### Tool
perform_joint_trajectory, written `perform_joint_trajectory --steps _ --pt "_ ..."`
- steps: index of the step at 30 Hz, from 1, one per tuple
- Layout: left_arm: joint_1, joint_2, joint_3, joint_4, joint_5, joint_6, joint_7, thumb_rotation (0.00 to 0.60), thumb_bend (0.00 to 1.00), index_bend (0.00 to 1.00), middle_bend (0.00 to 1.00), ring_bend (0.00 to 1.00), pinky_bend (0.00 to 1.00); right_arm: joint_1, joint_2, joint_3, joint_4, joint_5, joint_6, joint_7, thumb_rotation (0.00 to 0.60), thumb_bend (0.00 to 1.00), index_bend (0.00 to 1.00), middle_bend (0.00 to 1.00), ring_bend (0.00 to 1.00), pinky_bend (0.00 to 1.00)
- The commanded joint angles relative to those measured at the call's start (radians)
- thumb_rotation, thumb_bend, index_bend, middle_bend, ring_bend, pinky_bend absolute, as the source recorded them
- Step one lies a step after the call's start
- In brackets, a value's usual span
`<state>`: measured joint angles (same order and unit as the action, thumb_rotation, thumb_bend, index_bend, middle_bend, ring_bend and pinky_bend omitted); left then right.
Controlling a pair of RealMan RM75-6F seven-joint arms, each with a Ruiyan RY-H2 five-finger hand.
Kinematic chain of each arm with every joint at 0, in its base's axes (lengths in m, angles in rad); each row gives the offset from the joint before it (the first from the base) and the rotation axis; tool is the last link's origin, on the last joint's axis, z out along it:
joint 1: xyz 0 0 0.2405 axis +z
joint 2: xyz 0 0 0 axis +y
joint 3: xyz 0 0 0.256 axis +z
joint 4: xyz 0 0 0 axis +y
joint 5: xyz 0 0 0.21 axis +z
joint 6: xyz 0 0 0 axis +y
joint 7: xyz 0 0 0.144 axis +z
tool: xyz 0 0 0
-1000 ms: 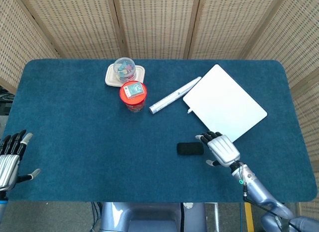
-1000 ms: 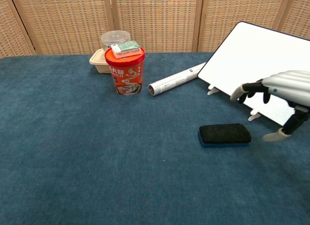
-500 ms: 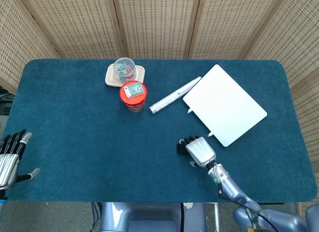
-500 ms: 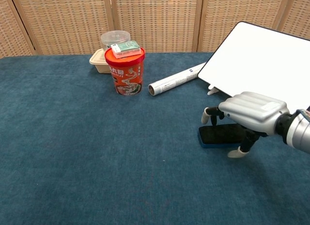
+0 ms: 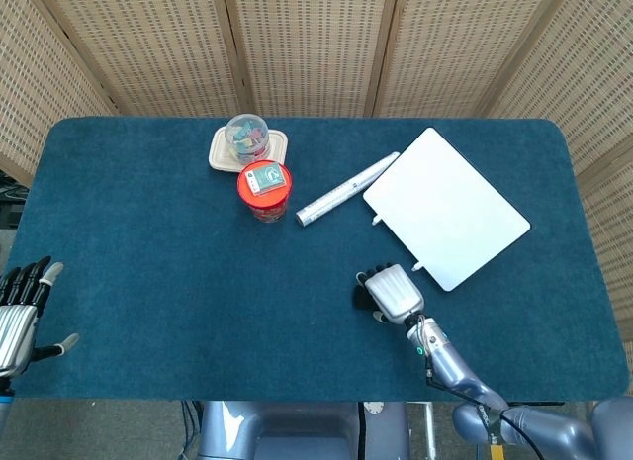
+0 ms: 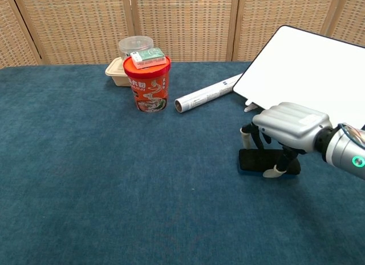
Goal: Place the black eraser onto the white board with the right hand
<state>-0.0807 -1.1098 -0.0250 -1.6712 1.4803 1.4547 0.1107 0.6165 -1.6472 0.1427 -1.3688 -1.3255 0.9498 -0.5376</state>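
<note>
Right hand (image 6: 288,126) arches palm-down over black eraser (image 6: 256,160), fingers (image 6: 250,135) curled around it.

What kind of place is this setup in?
Probably an indoor robot test station: a table covered in blue cloth, woven folding screens behind it, and staged props such as a white board and a black eraser.

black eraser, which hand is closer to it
Right. The right hand is over the black eraser, fingers curled down around it. The left hand sits open at the table's far left edge, well away.
</note>
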Motion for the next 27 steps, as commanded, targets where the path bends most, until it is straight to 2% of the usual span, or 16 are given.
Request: perform_joint_trajectory --steps 1,9,12,16,20,24,27 --pt "-0.001 0.000 0.000 -0.002 0.000 0.000 0.002 0.600 0.00 0.00 0.00 0.00 0.00 0.002 -0.002 -0.004 0.004 0.000 0.005 0.005 0.600 0.24 0.49 0.58 0.52 0.52" --pt "-0.002 0.000 -0.001 -0.003 -0.003 -0.001 0.002 0.600 0.00 0.00 0.00 0.00 0.00 0.004 0.037 -0.016 -0.046 -0.075 0.073 0.024 0.600 0.26 0.51 0.59 0.53 0.53" --pt "-0.003 0.000 0.000 -0.003 -0.003 -0.002 0.004 0.600 0.00 0.00 0.00 0.00 0.00 0.009 0.078 -0.009 -0.080 -0.135 0.129 0.006 0.600 0.26 0.51 0.60 0.53 0.53" --pt "-0.001 0.001 0.003 -0.004 0.002 0.001 0.001 0.600 0.00 0.00 0.00 0.00 0.00 0.024 0.119 0.022 -0.071 -0.189 0.189 -0.030 0.600 0.26 0.51 0.60 0.53 0.53" --pt "0.003 0.002 0.006 -0.005 0.009 0.009 -0.006 0.600 0.00 0.00 0.00 0.00 0.00 0.052 0.131 0.075 0.043 -0.185 0.214 -0.073 0.600 0.26 0.51 0.60 0.53 0.54" --pt "0.003 0.003 0.008 -0.006 0.010 0.008 -0.009 0.600 0.00 0.00 0.00 0.00 0.00 0.076 0.117 0.102 0.176 -0.150 0.195 -0.108 0.600 0.26 0.51 0.60 0.53 0.54" --pt "0.002 0.003 0.005 -0.006 0.007 0.008 -0.010 0.600 0.00 0.00 0.00 0.00 0.00 0.081 0.101 0.117 0.231 -0.108 0.180 -0.092 0.600 0.26 0.51 0.60 0.53 0.54"
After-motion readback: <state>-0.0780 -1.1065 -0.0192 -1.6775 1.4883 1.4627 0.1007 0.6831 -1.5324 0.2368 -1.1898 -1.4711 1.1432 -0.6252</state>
